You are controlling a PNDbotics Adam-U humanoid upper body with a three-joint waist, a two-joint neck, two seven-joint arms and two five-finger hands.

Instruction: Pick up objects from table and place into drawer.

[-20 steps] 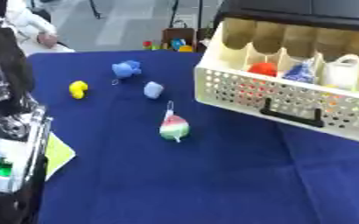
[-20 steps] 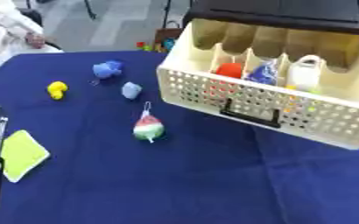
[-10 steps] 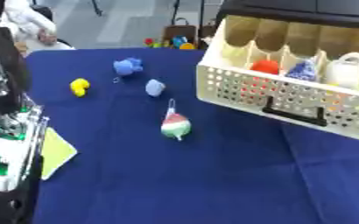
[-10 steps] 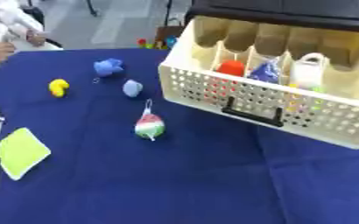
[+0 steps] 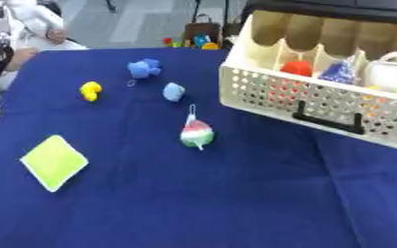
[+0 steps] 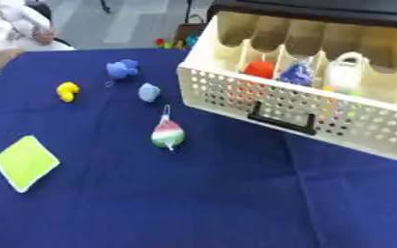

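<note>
Lying on blue cloth [image 5: 193,203], a green-white-red teardrop toy [image 5: 197,135] with loop.

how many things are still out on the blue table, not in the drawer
5: a yellow toy at far left, a blue toy behind it, a light blue piece mid-table, a red-white-green toy nearer, a lime square front left. None look hidden.

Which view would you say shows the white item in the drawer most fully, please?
The right eye view: the white item stands whole, with its handle loop, inside the drawer. The left eye view shows it nearer the picture's right edge.
</note>
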